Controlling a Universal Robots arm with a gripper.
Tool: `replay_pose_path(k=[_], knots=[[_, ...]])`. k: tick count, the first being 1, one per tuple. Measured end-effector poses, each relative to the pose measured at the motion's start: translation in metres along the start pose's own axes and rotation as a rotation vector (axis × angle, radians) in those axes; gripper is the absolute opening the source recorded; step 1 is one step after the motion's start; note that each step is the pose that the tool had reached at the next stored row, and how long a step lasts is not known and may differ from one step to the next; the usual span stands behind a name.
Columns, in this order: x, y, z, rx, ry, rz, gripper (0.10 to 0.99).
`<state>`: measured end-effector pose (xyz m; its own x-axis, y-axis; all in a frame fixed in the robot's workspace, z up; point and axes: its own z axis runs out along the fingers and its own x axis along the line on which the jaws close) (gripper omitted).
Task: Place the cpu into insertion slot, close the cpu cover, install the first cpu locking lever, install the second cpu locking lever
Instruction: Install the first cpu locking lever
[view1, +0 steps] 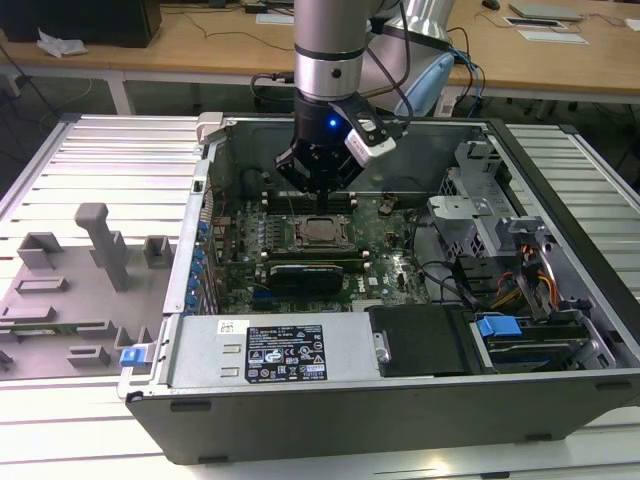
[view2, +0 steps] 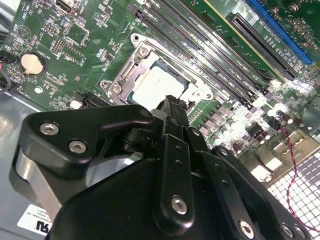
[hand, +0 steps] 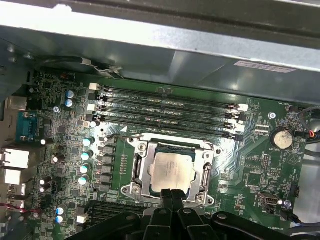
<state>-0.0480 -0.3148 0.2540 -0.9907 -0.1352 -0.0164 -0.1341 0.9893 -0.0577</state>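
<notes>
The cpu (hand: 172, 172) lies inside the open computer case (view1: 200, 352), on the green motherboard (hand: 250, 170), below the black gripper (hand: 172, 194), whose fingers are pinched together on nothing near the socket's edge, seated flat in the insertion slot (hand: 172, 149) and framed by the lowered cpu cover (hand: 141, 170).

Bright light from above washes out the slatted table (view1: 90, 150) and glares off the cpu (hand: 171, 172) in the first wrist view — the interior of the computer case (view1: 400, 410) sits shadowed.
</notes>
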Motion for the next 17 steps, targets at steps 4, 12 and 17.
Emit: replay_pose_path(k=[4, 12, 17], knots=[[0.0009, 0.0001, -0.0002, 0.000, 0.0001, 0.000, 0.106], [0.0345, 0.0049, -0.0009, 0.001, -0.0113, 0.001, 0.106], [0.0525, 0.0073, -0.0014, -0.026, -0.0322, 0.003, 0.106]])
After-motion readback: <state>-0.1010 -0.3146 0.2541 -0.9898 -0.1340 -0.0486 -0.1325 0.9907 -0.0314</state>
